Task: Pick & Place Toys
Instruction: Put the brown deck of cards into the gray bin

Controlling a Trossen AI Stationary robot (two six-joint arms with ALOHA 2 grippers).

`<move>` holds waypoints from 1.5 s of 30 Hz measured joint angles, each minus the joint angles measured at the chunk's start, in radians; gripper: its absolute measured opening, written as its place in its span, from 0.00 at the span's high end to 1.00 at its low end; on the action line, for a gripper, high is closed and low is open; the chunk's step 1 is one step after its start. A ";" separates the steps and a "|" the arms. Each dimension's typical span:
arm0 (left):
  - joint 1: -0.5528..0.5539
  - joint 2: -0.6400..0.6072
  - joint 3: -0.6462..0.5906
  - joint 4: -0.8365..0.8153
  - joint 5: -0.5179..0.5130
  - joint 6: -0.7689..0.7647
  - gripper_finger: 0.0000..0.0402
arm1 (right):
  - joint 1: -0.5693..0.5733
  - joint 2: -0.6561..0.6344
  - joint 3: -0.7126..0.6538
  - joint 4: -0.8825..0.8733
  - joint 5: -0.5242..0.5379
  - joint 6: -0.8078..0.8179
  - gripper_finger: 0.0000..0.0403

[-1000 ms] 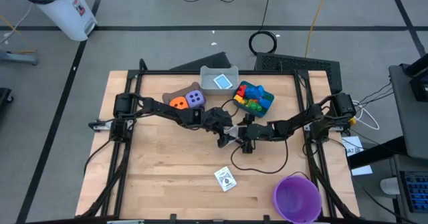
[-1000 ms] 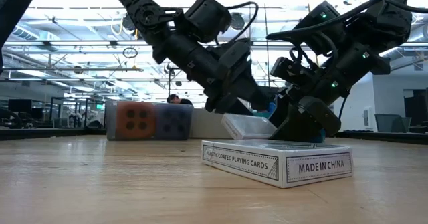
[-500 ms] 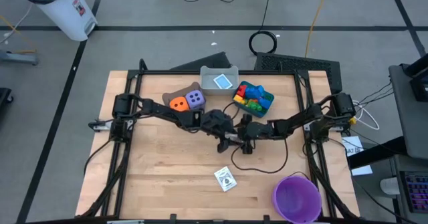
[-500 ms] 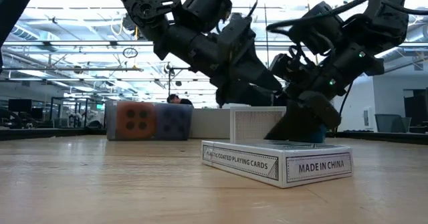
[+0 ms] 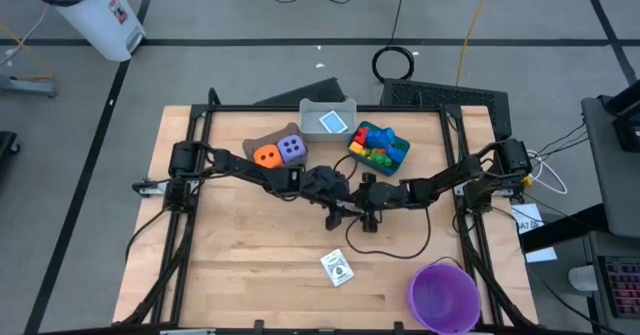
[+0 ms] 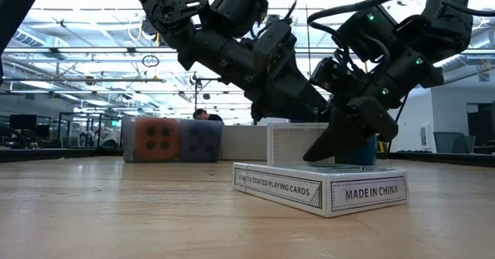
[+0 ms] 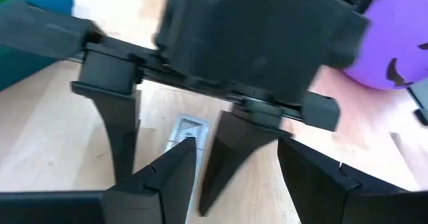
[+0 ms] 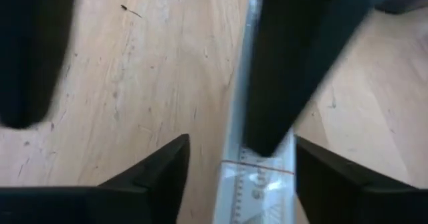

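**A:** Status?

**B:** Both arms are reaching in to the middle of the table. The left end effector and right end effector are nose to nose there. The purple bowl is at the near right corner.

**A:** Toys?

**B:** The orange die and purple die are side by side in the brown bin at the far edge. The bricks are piled in the blue bin, just right of the grey bin. The boxed card pack is flat on the table, nearer than the arms.

**A:** What are the arms on?

**B:** A white card case is standing on edge on the wood between the two end effectors.

**A:** Grip?

**B:** The right is released. In my right wrist view it straddles the case, with bare wood showing on one side. The left is open and empty too, though the right arm's fingers block part of my wrist view.
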 joint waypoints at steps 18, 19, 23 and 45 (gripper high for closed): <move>0.004 -0.247 0.000 -0.177 -0.053 0.053 0.51 | 0.000 -0.325 0.000 -0.327 0.005 0.002 0.85; 0.004 -0.272 0.000 -0.201 -0.062 0.053 0.51 | 0.000 -0.359 -0.001 -0.348 0.005 0.015 0.85; -0.003 -0.311 0.001 -0.210 -0.090 0.053 0.52 | 0.005 -0.467 -0.008 -0.390 0.005 0.045 0.82; -0.057 -0.214 0.000 -0.043 -0.270 0.148 0.19 | 0.031 -0.556 -0.083 -0.159 0.002 0.016 0.85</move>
